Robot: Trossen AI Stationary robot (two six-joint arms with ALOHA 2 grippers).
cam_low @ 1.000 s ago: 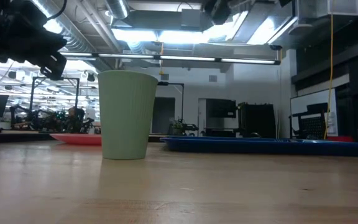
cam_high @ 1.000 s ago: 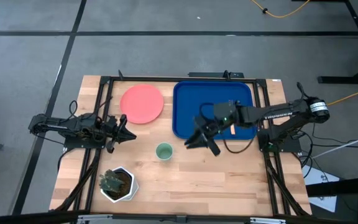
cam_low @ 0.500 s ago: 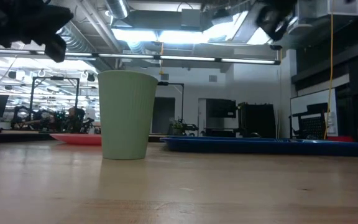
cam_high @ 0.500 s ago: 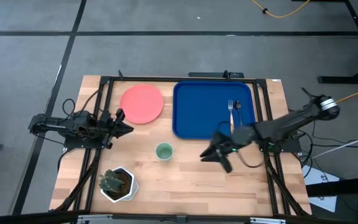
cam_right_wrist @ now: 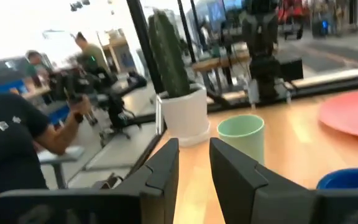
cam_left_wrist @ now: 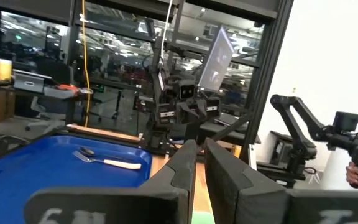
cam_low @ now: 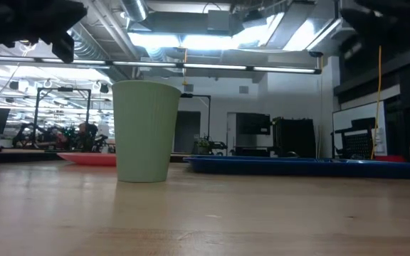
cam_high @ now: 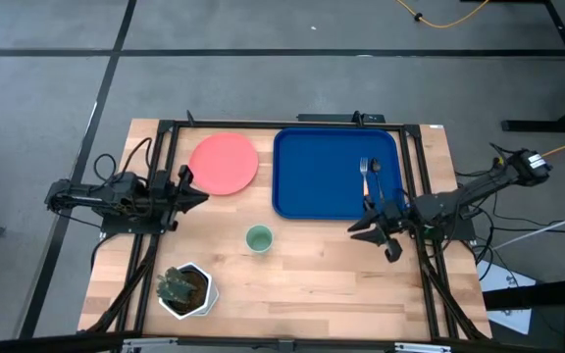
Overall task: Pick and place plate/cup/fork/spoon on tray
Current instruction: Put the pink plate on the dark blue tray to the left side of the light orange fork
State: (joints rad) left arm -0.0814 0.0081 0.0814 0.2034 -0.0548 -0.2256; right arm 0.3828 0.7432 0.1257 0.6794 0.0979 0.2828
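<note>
The coral-pink plate [cam_high: 224, 163] lies flat at the far left of the table. Beside it lies the blue tray [cam_high: 322, 176], with the tan-handled fork [cam_high: 366, 181] and the dark spoon [cam_high: 375, 171] on its right part. The pale green cup [cam_high: 258, 238] stands upright on the wood near the tray's near left corner. My left gripper [cam_high: 194, 188] hovers left of the plate, its fingers [cam_left_wrist: 185, 168] a narrow slit apart. My right gripper [cam_high: 369, 231] hangs open just off the tray's near right corner. Both are empty.
A white pot with a cactus [cam_high: 184, 287] stands at the near left corner. Bare wood lies between the cup and my right gripper. Black frame rails [cam_high: 155, 196] run along both table sides. A person [cam_right_wrist: 5, 143] stands beyond the table in the right wrist view.
My right gripper has drawn back from over the tray's near part toward the table's right edge and sunk lower, still open and empty; fork and spoon lie uncovered on the tray. My left gripper has risen slightly and tipped upward.
</note>
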